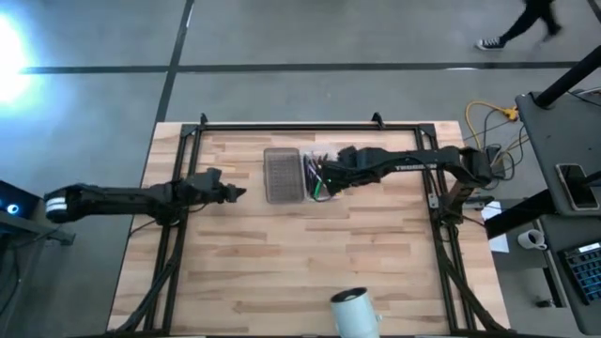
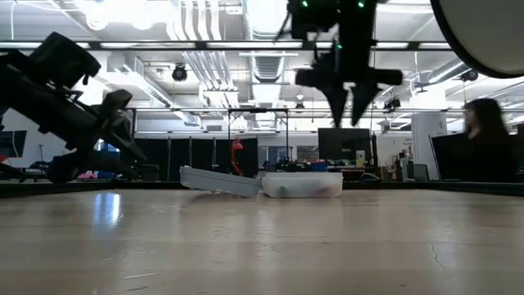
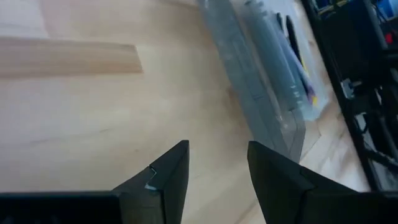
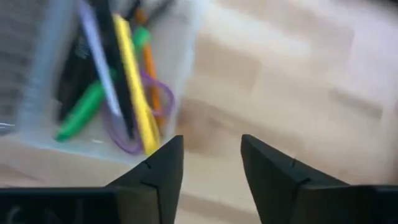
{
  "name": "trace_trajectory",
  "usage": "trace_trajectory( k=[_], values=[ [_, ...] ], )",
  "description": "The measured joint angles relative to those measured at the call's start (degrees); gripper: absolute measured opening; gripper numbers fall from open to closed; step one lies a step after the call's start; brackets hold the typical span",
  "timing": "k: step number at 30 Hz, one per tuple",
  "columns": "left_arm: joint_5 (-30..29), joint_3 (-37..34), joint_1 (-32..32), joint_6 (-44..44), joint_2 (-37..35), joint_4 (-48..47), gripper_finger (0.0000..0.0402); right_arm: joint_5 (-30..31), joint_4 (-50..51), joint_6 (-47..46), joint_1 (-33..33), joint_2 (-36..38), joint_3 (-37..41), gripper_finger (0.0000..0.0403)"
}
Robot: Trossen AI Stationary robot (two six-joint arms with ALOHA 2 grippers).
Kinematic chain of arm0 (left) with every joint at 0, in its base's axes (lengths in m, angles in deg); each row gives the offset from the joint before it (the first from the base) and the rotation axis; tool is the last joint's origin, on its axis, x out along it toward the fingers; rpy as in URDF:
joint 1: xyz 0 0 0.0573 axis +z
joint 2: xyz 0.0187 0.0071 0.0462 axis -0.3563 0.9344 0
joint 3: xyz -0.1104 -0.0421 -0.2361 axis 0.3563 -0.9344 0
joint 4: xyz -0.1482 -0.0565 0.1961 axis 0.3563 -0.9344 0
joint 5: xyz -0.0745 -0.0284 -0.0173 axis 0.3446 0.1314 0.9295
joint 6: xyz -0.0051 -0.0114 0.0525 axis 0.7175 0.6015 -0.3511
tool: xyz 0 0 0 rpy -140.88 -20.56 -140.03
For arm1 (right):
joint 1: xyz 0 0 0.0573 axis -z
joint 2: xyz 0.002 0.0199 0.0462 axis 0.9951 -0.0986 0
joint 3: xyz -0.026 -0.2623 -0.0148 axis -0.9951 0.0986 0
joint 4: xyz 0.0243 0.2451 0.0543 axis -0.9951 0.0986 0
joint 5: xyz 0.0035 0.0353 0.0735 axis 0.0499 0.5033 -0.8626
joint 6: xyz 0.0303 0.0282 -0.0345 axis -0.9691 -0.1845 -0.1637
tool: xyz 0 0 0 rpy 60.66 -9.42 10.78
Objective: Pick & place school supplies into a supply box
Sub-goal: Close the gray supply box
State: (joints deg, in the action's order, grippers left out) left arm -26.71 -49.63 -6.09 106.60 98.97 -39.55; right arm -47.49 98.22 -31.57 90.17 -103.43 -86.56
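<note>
Two open grippers, right gripper (image 1: 326,180) above supply box (image 1: 293,176), no legible writing.

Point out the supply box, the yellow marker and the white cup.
supply box (image 1: 281,175): high view, its grey mesh half.
yellow marker (image 4: 135,88): right wrist view, mid-barrel, inside the box.
white cup (image 1: 352,311): high view, its side wall.

Both my arms were dark, almost black, built from long slim links. The left arm (image 1: 122,199) had a white band near its base. The right arm (image 1: 413,165) carried small white lettering. My fingers (image 4: 155,171) were dark, angular wedges.
</note>
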Motion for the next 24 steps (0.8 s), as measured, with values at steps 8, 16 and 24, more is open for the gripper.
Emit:
trace_trajectory(
  k=[8, 16, 24],
  values=[
    [5.72, 4.48, 9.15, -4.02, 11.63, -0.17, 0.0148, -8.17, -11.05, -9.29, 4.88, 3.71, 14.45, 0.0075],
    [12.27, 12.89, 14.12, -12.23, 33.48, 4.35, 0.0119, -9.81, -27.62, -11.42, 10.65, 7.97, 24.32, 0.0010],
    [16.12, 21.86, 16.80, -20.92, 47.73, 7.32, 0.0007, -8.21, -30.53, -11.39, 11.52, 8.23, 25.82, 0.0009]
  ],
)
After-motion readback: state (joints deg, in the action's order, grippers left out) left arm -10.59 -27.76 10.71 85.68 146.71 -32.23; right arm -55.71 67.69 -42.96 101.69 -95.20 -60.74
